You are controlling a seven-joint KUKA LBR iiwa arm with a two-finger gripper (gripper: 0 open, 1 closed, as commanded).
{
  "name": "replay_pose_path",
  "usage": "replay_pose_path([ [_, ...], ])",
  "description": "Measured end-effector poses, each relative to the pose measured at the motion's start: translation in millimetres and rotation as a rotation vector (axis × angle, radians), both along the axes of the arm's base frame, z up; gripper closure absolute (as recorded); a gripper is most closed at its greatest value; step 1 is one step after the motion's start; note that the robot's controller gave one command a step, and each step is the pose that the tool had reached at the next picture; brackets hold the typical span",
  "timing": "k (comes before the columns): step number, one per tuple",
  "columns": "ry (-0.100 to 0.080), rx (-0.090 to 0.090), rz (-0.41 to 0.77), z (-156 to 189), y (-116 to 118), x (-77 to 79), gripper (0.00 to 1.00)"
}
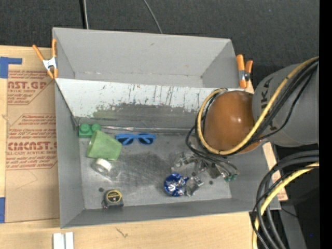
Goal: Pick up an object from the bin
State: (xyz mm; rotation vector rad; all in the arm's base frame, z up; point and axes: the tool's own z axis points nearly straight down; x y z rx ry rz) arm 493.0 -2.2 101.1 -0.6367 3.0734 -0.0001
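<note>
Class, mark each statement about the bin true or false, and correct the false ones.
1. The blue sunglasses lie near the bin's back wall. True.
2. The tape measure lies at the view's right end of the bin. False: it lies near the front left corner.
3. The gripper is down beside the shiny blue ball. True.
4. The light green cup lies right next to the gripper. False: it lies at the view's left, well apart from it.
</note>
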Motion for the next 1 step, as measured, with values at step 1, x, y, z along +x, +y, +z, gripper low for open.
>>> replay_pose_path([
  [1,-0.001,0.0,0.0,32.4,0.9,0.6,1.0],
])
